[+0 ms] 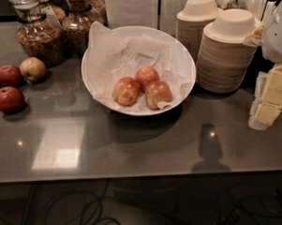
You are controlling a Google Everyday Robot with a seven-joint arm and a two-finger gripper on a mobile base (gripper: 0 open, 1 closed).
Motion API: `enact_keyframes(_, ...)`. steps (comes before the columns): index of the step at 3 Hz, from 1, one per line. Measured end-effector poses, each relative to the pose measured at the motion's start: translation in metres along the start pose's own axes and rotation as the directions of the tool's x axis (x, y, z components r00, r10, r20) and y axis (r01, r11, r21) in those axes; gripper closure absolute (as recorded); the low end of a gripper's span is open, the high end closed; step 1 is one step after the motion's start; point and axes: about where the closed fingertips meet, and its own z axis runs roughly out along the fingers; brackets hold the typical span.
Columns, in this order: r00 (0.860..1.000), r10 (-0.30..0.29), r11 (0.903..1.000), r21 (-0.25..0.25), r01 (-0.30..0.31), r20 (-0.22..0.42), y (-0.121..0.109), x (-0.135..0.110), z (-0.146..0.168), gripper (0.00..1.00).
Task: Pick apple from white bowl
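Note:
The white bowl stands at the middle back of the grey counter, lined with crumpled white paper. Three red-yellow apples lie in it: one on the left, one at the back, one on the right. My gripper, pale yellow with a white wrist above it, hangs at the right edge of the view, to the right of the bowl and apart from it, above the counter. It holds nothing that I can see.
Several loose apples lie on the counter at the left. Glass jars stand at the back left. Two stacks of beige disposable bowls stand between the white bowl and my gripper. The counter's front edge runs across the lower view.

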Motion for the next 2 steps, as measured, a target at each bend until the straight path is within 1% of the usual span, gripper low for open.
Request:
enact_keyframes(1, 1.000, 0.000, 1.0000, 0.000, 0.000, 0.000, 0.000, 0.000, 0.000, 0.00)
enact_keyframes(2, 0.999, -0.040, 0.9992, 0.011, 0.040, 0.029, -0.004, -0.014, 0.003, 0.00)
